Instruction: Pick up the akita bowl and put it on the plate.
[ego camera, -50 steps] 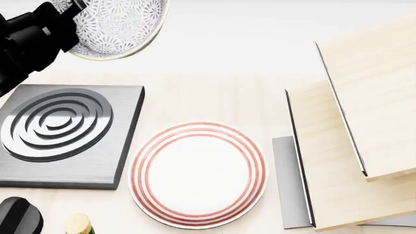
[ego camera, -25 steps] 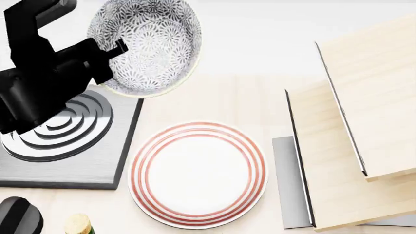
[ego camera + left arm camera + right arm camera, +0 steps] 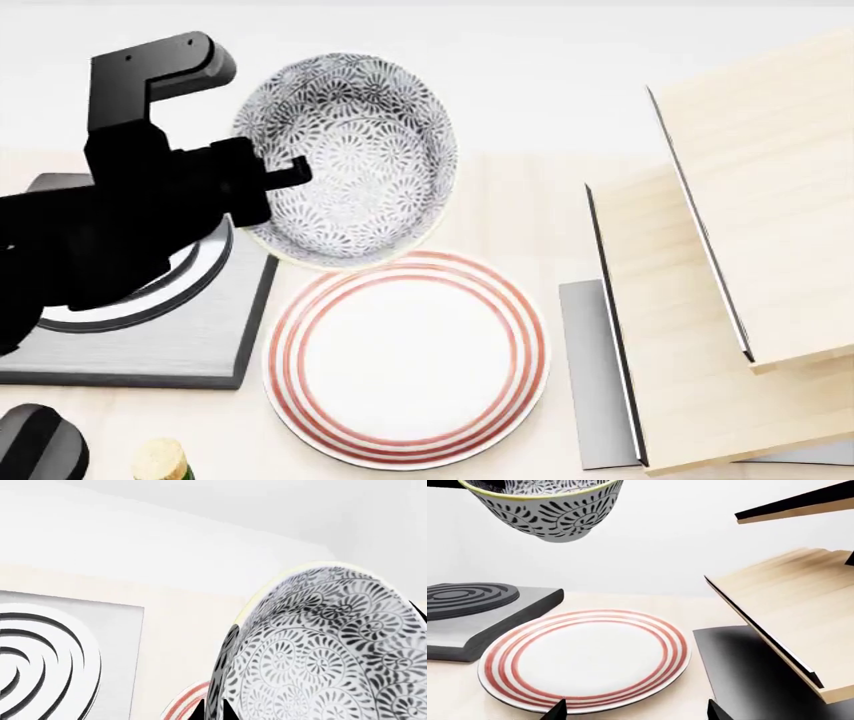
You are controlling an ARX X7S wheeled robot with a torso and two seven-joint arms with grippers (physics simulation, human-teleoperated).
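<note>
The left tool is clamped on the rim of the akita bowl, held in the air past the far-left edge of the plate, which lies on the tabletop; the right tool's tips stand apart

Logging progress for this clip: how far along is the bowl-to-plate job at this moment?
Done: the akita bowl is picked up, gripped at its rim by the left gripper and clear of the table in the right wrist view. In hand: carrying it toward the plate, overlapping only its far edge. Left: centre it, lower it, release. The plate is bare.
</note>
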